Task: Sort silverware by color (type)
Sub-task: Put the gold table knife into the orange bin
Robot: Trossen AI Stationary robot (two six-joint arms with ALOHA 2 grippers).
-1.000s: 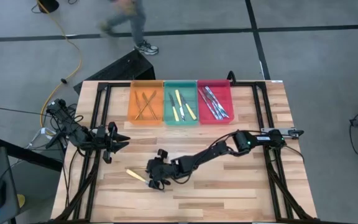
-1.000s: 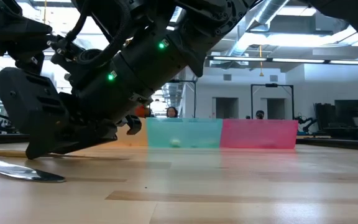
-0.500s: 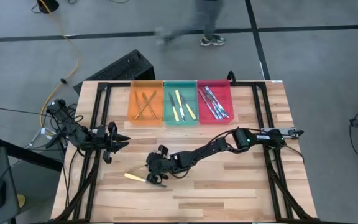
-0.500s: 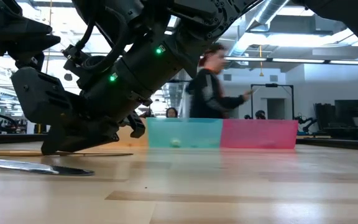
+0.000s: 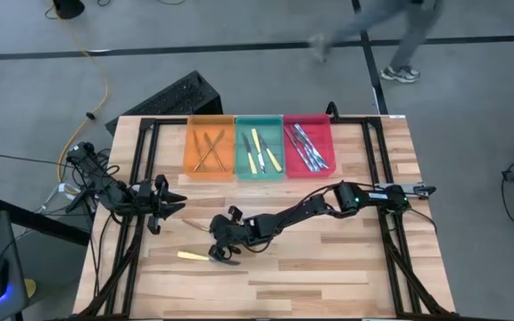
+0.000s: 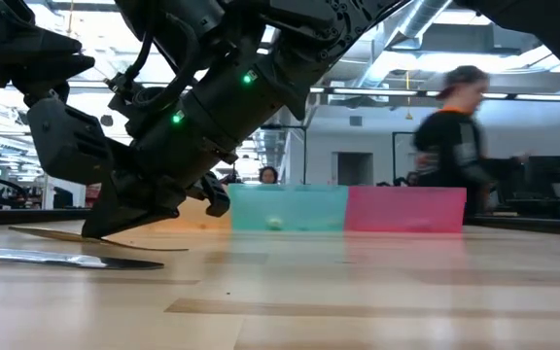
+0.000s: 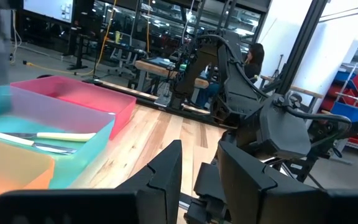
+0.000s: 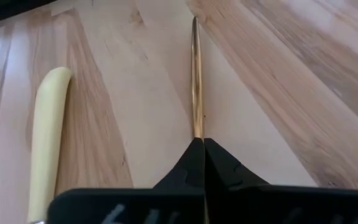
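From above, three trays sit in a row at the far edge of the worktop (image 5: 346, 267): an orange tray (image 5: 209, 147) with bronze utensils, a green tray (image 5: 259, 147) with yellow-handled ones, a red tray (image 5: 308, 145) with silver ones. The right gripper (image 5: 220, 247) reaches well in front of the orange tray, beside a yellow-handled knife (image 5: 194, 256) lying flat. The left gripper (image 5: 169, 202) waits near the worktop's left side, in front of the orange tray.

At worktop height, the right gripper (image 6: 115, 226) tips down onto the wood — a thin bronze utensil (image 6: 86, 237) projects from its tip, above the knife (image 6: 56, 260). A person walks behind the trays.

From the left wrist, its fingers (image 7: 166, 177) stand partly apart, holding nothing.

From the right wrist, the fingers (image 8: 201, 165) are pressed together — pinching the bronze utensil (image 8: 196, 74), with the knife's yellow handle (image 8: 47, 137) just beside.
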